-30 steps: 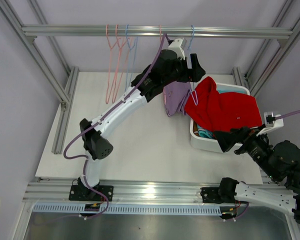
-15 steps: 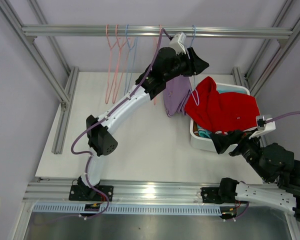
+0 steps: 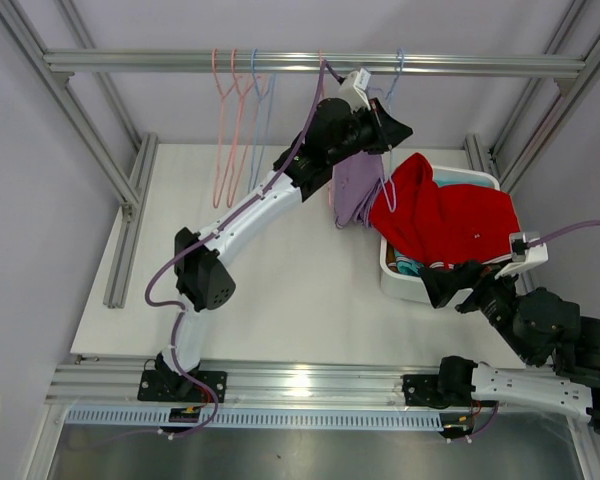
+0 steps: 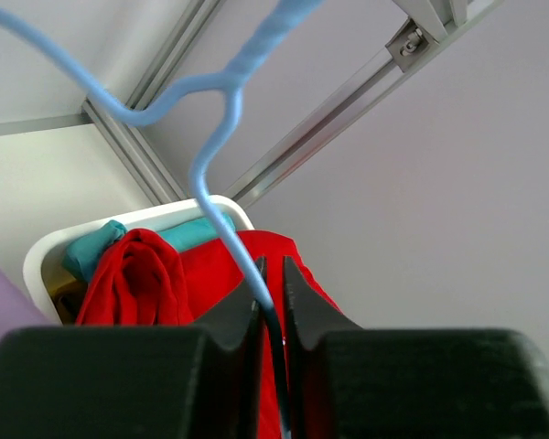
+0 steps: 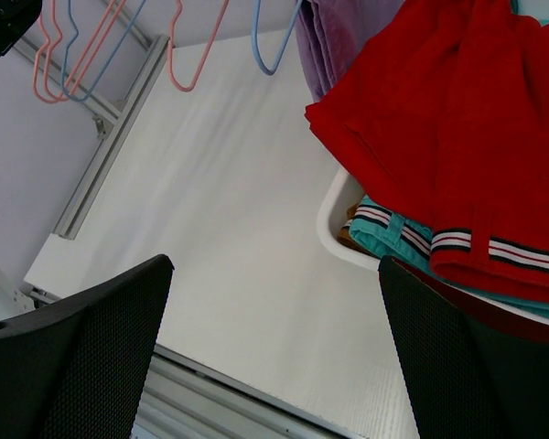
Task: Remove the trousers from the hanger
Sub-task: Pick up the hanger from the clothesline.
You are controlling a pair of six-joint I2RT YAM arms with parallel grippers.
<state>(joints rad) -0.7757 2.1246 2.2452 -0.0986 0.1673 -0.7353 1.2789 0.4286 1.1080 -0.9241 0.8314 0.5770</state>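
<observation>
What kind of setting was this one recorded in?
Most likely a robotics lab cell, not a home: a white table inside an aluminium frame, plastic hangers on its top rail, and a white bin of clothes.

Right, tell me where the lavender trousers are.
Top view: the lavender trousers hang right of centre at the back, just under the left pincer that grips the blue hanger, with the red trousers on the white bin to their right.
</observation>
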